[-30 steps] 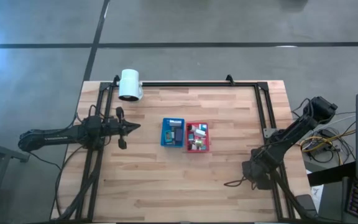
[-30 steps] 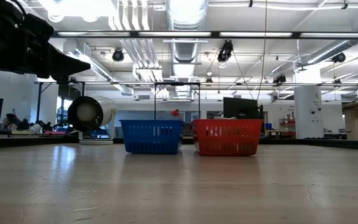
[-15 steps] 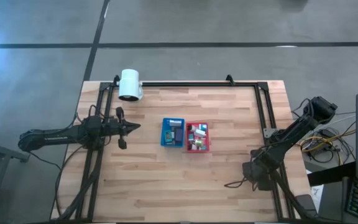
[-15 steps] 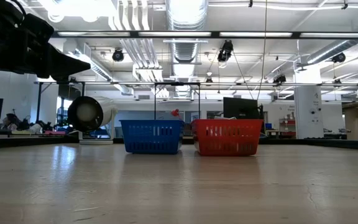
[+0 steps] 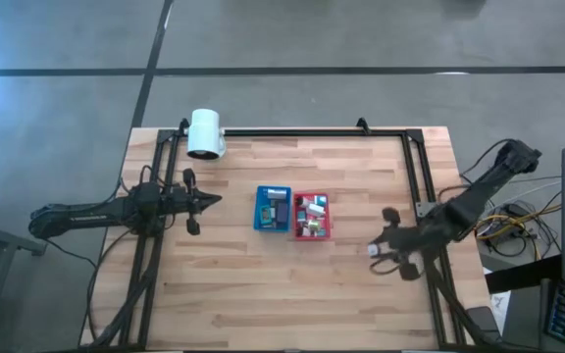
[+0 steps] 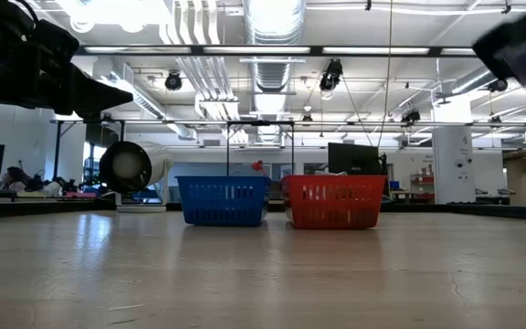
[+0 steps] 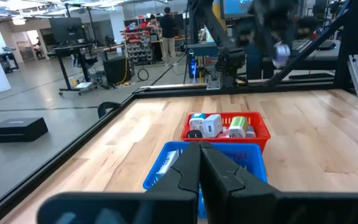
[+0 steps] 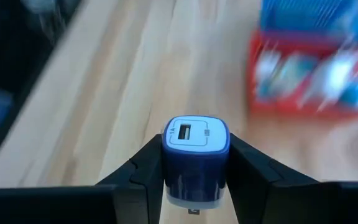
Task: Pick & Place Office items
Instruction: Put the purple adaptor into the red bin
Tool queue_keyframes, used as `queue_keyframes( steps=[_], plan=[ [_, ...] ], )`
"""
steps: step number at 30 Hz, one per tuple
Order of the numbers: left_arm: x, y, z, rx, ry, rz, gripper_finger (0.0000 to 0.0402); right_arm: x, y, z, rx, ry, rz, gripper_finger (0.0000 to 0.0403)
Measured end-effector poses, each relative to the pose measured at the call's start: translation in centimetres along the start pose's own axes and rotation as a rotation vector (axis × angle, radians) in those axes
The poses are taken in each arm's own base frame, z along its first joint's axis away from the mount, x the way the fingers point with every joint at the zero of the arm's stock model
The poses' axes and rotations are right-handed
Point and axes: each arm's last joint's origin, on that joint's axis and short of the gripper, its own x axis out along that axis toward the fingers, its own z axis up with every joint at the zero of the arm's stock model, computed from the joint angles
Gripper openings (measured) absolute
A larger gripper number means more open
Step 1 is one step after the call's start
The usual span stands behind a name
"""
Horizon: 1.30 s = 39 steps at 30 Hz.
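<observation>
Your right claw (image 5: 379, 251) has swung in from the desk's right edge since a second ago and now hangs over the bare wood just right of the red basket (image 5: 311, 232), with something pale between its fingers. Your left claw (image 5: 212, 200) waits pressed together at the left, pointing at the blue basket (image 5: 272, 225), unchanged.

From desk height, a dark blur of the right arm has entered the upper right corner; both baskets sit as before.

Your left wrist view shows the office items (image 7: 221, 125) heaped in the red basket, the blue one nearer.

Your right wrist view settles it: the claw pinches a blue-and-white USB charger block (image 8: 195, 159), so one item is lifted.
</observation>
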Motion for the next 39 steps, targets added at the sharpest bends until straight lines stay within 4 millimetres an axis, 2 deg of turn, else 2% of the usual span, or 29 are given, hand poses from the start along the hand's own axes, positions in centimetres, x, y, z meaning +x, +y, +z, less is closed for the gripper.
queue_keyframes(
  steps=[5,9,18,27,34,39],
  plan=[
    [0.0,0.0,0.0,0.0,0.0,0.0,0.0009,-3.0,-1.9,0.4,-0.028,-0.311,-0.018,0.0123],
    [0.0,0.0,0.0,0.002,0.0,0.0,0.0009,-3.8,-3.1,-0.5,-0.037,-0.461,-0.016,0.0123],
    [0.0,0.0,0.0,0.004,0.0,0.0,0.0009,-2.0,-5.0,-4.6,-0.025,-0.57,-0.087,0.0123],
    [0.0,0.0,0.0,0.004,0.0,0.0,0.0009,0.2,-5.7,-8.0,0.019,-0.607,-0.084,0.0123],
    [0.0,0.0,0.0,0.004,0.003,0.0,0.0009,-0.9,-6.0,-7.2,0.049,-0.669,-0.136,0.0123],
    [0.0,0.0,0.0,0.005,0.004,0.003,0.0009,-2.7,-6.1,-5.1,0.054,-0.68,-0.223,0.0123]
  ],
)
